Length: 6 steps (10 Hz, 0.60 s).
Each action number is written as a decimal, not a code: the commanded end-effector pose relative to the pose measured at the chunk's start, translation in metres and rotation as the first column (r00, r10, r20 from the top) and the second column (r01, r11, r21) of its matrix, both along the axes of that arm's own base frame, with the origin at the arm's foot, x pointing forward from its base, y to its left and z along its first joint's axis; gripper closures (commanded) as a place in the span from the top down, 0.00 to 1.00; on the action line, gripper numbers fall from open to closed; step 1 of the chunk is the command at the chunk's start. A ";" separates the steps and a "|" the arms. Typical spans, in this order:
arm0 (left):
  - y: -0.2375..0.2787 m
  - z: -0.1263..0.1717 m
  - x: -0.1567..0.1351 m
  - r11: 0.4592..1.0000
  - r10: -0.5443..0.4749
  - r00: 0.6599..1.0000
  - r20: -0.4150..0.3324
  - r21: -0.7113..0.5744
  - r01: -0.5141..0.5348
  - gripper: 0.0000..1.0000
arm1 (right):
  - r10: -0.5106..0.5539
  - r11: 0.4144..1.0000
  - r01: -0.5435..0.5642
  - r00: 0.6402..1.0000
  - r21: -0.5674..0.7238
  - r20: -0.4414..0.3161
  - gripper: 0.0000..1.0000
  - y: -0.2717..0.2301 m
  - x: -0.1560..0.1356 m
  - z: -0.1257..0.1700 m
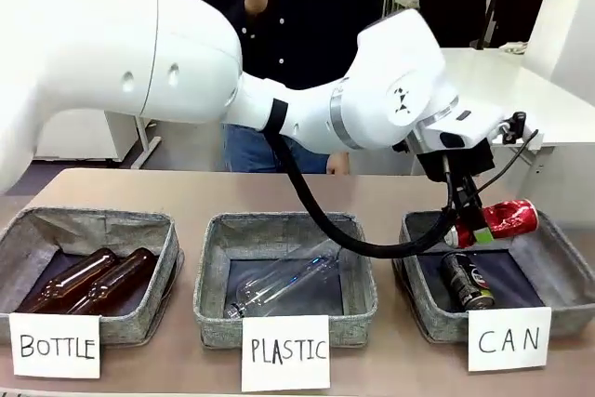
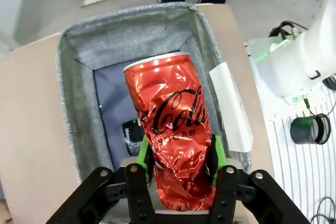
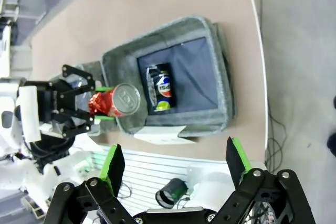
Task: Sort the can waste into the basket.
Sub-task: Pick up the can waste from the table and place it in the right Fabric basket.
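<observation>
The left gripper [image 2: 179, 163] holds the red can [image 2: 173, 129] by its lower end, fingers [image 2: 143, 153] pressed on either side of the crumpled wall, over the CAN basket [image 1: 423, 309]. From the front the red can lies near level above the basket, its top toward the far right wall. The black can [image 1: 465, 281] already lies inside on the dark bottom. The right gripper [image 3: 173, 163] hangs high above with fingers spread wide, holding nothing. The risk I see: released from this height and lying sideways, the red can could strike the black can or the rim and bounce or roll out onto the desk [image 1: 386, 374]. The dented wall may also slip or catch on the pads, skewing the drop.
</observation>
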<state>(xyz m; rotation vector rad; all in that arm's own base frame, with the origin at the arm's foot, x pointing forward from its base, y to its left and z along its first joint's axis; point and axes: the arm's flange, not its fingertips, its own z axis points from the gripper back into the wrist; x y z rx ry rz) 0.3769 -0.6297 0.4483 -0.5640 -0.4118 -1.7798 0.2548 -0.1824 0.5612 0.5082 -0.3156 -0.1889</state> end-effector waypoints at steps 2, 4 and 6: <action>0.001 -0.011 -0.027 0.999 -0.003 1.000 0.023 0.037 0.003 1.00 | -0.020 1.000 0.020 1.000 0.005 -0.002 1.00 -0.002 0.003 0.004; 0.008 -0.008 -0.035 0.999 -0.009 0.999 0.050 0.038 0.007 1.00 | -0.020 1.000 0.020 1.000 0.005 -0.002 1.00 -0.002 0.003 0.004; 0.022 0.000 -0.040 1.000 0.002 0.997 0.074 0.009 -0.002 1.00 | -0.020 1.000 0.020 1.000 0.005 -0.002 1.00 -0.002 0.003 0.004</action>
